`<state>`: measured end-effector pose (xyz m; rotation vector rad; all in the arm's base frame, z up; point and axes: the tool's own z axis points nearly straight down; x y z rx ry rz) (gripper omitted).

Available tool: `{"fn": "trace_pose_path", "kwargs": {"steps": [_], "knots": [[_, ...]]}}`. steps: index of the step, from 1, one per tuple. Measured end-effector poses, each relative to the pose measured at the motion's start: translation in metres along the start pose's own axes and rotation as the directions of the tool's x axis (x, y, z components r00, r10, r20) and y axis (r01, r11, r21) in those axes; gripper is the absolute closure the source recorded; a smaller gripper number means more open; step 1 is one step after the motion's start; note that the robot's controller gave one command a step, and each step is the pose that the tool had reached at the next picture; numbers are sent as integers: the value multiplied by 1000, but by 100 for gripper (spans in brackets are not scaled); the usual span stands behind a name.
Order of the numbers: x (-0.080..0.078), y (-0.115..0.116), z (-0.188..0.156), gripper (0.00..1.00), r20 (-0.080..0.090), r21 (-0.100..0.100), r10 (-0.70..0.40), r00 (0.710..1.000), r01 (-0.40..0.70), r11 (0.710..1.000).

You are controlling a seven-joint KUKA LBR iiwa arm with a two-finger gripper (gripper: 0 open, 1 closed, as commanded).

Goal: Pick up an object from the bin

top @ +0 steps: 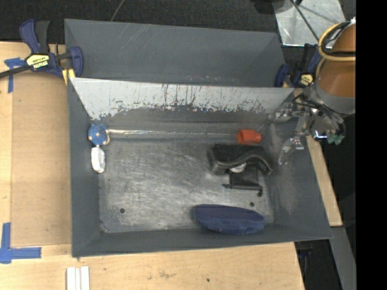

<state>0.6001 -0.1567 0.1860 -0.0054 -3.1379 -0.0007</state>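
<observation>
Hand [294,139] is hanging over the right wall of the bin [181,56], and honestly can't tell if it's apart or together. The little orange block [249,136] is pretty much straight left of it by the far wall. The black tool [239,165], the closest thing, lies left and a bit nearer, long side roughly left-right.

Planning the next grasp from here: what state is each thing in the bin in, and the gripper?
Gripper: at the bin's right wall, clear of everything.
Orange block: lying at the back wall.
Black tool: lying right of middle, nearest the gripper.
Blue pouch: flat against the front wall.
Blue ball: in the back-left corner.
White piece: lying beside the ball.
</observation>
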Motion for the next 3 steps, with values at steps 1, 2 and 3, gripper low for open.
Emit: {"fn": "trace_pose_path", "kwargs": {"steps": [1, 2, 3], "knots": [[7, 51, 104, 0, 14, 3, -74, 997, 74, 997], [5, 49, 102, 100, 23, 7, -76, 997, 76, 997], [18, 67, -40, 100, 9, 2, -48, 999, 48, 999]]}}
